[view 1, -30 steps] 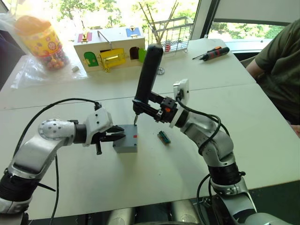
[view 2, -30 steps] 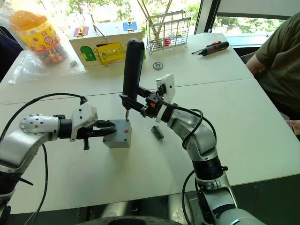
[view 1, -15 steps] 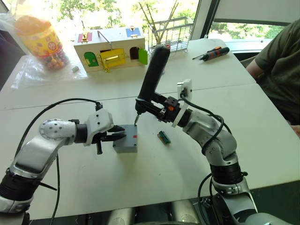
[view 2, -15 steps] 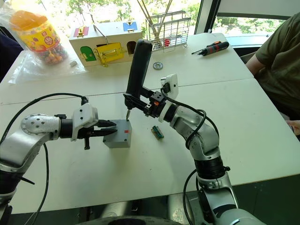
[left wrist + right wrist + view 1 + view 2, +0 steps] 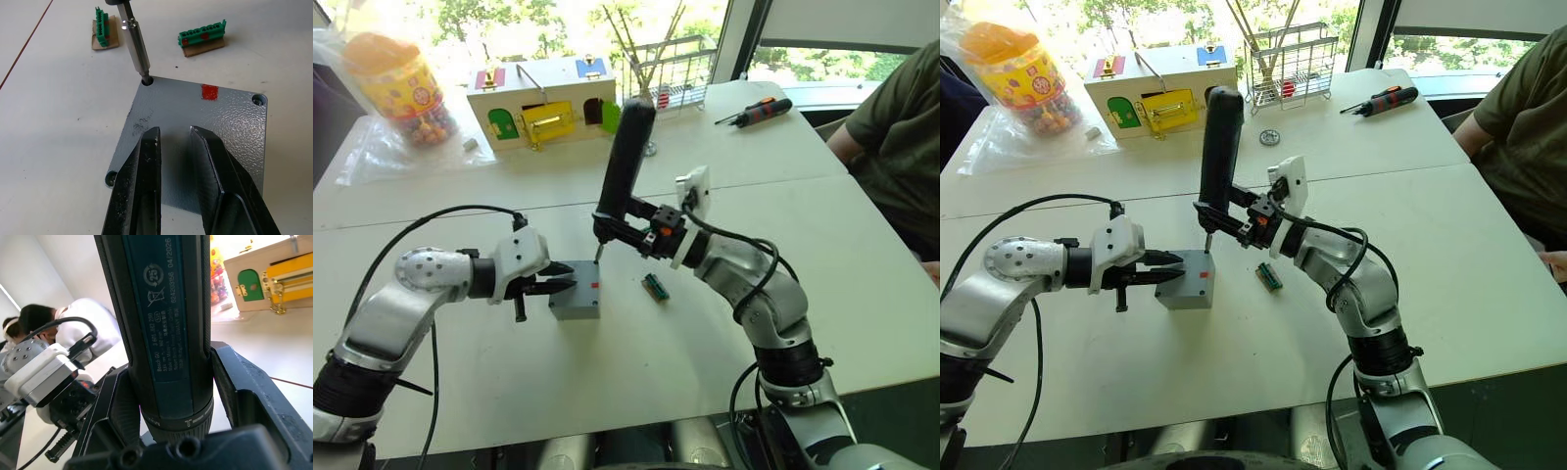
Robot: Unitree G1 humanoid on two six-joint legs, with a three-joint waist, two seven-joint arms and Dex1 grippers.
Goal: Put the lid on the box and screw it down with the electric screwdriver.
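1. The box (image 5: 1187, 281) is a small square grey enclosure standing near the front middle of the white surface (image 5: 1234, 372). The lid (image 5: 205, 132) sits on top of it: textured grey, one red mark near an edge, three corner screw holes visible in the left wrist view.
2. The left gripper (image 5: 1167, 269) reaches the box from the robot's left. Its two black fingers (image 5: 142, 176) lie on the lid, slightly parted, with nothing between them.
3. The electric screwdriver (image 5: 1218, 147) is one long dark blue-black cylinder, standing nearly upright and leaning slightly. Its metal bit (image 5: 135, 39) sits in the lid's far corner hole.
4. The right gripper (image 5: 619, 223) clamps the lower end of the tool body, one finger on each side.
5. Two green terminal blocks on brown card lie just to the right of the box: one (image 5: 203, 36) flat, the other (image 5: 101, 27) farther off.
6. At the far edge of the surface: one colourful wooden latch box (image 5: 1160, 88), one wire rack (image 5: 1291, 64), one black-and-orange hand screwdriver (image 5: 1381, 100), one jar of coloured beads (image 5: 1013, 73).
7. A person in a green shirt (image 5: 1528, 127) sits at the robot's right.
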